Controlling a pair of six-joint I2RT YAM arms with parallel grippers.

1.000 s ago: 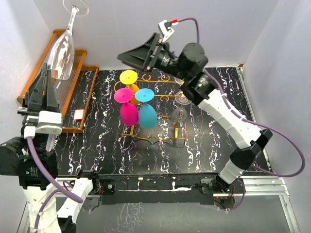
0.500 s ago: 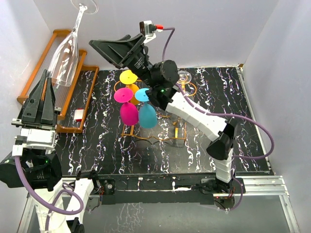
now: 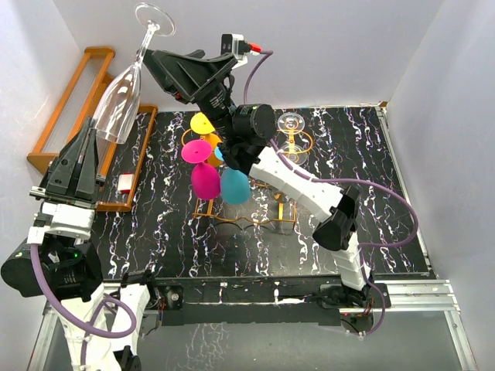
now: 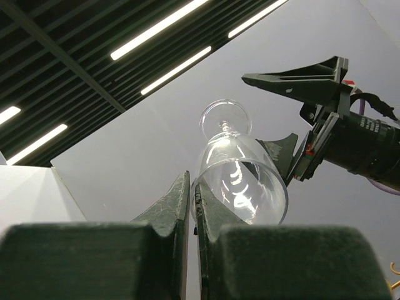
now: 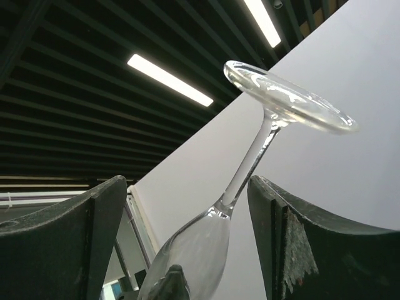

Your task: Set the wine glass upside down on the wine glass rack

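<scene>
seems handover, high left of wine glass rack. pinching wine glass in shut left gripper; straddling stem with wide-open, empty right gripper. next: clamp stem, then free left grip.

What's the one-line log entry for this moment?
phase: handover | left claw: shut on rim of clear inverted wine glass | right claw: open around its stem, not gripping | thin orange-gold wire rack: awaiting glass

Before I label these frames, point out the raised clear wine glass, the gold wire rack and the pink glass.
clear wine glass (image 3: 117,108), top view, on its bowl
gold wire rack (image 3: 247,221), top view, front bottom wire
pink glass (image 3: 205,182), top view, its bowl
</scene>
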